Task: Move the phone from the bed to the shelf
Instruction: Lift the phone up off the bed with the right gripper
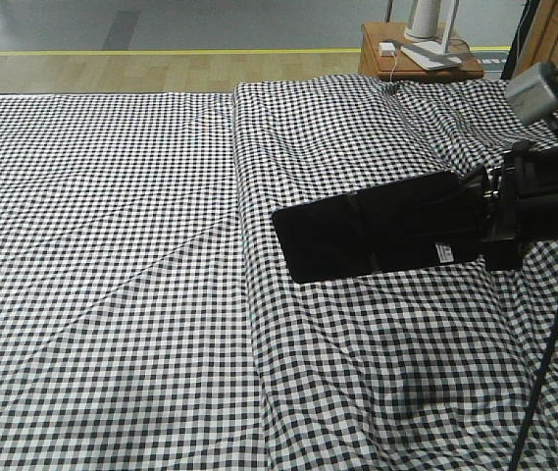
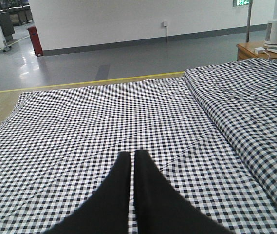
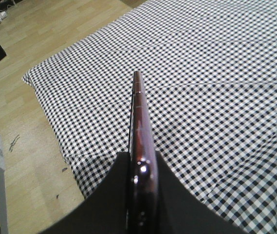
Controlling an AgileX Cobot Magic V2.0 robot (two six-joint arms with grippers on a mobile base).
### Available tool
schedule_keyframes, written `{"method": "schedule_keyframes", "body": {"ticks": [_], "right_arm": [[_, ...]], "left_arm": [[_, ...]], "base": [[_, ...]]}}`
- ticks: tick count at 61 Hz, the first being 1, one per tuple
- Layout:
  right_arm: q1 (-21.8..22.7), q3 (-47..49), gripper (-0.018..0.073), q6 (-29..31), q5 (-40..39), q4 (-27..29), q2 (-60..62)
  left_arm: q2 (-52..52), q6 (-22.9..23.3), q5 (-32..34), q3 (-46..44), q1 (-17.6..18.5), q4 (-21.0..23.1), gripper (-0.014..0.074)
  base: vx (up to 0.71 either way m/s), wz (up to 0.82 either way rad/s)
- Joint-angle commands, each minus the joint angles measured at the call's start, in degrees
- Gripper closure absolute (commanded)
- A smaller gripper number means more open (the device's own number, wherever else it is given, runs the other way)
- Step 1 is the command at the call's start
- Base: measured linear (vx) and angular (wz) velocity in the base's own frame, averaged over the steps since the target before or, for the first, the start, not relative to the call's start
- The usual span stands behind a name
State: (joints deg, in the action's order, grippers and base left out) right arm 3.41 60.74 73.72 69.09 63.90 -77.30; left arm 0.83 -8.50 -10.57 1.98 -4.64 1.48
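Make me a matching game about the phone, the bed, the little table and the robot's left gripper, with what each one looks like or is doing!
1 phone
2 bed
3 bedside table
4 left gripper

A black-and-white checks
B jaws shut, holding nothing
C reddish-brown, beyond the bed
D gripped by the right gripper, above the bed

Pairs: 1-D, 2-A, 3-C, 4-B

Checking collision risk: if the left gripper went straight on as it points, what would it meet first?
Probably the bed, if angled down; nothing else lies before the left gripper; depth unclear.
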Motion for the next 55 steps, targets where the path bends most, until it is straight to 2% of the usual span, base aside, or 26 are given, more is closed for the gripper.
{"method": "schedule_keyframes", "body": {"ticks": [1, 5, 20, 29, 43, 55], "right_arm": [[-0.75, 1.35, 0.0562, -0.68, 4.67, 5.08, 3.72], [-2.51, 1.35, 0.0562, -1.07, 4.67, 5.12, 4.47], [-13.88, 1.35, 0.0562, -1.53, 4.67, 7.1, 4.47], [-18.77, 1.35, 0.0561, -1.98, 4.67, 7.97, 4.47], [-22.72, 1.35, 0.0561, -2.58, 4.67, 8.06, 4.47], [-22.74, 1.35, 0.0561, -2.58, 4.67, 8.1, 4.47]], "left_arm": [[0.63, 0.33, 4.12, -1.32, 0.12, 0.52, 0.0595], [0.63, 0.33, 4.12, -1.32, 0.12, 0.52, 0.0595], [0.63, 0.33, 4.12, -1.32, 0.12, 0.52, 0.0595], [0.63, 0.33, 4.12, -1.32, 0.12, 0.52, 0.0595], [0.63, 0.33, 4.12, -1.32, 0.12, 0.52, 0.0595], [0.63, 0.33, 4.12, -1.32, 0.12, 0.52, 0.0595]], "base": [[0.0, 0.0], [0.0, 0.0], [0.0, 0.0], [0.0, 0.0], [0.0, 0.0], [0.0, 0.0]]}}
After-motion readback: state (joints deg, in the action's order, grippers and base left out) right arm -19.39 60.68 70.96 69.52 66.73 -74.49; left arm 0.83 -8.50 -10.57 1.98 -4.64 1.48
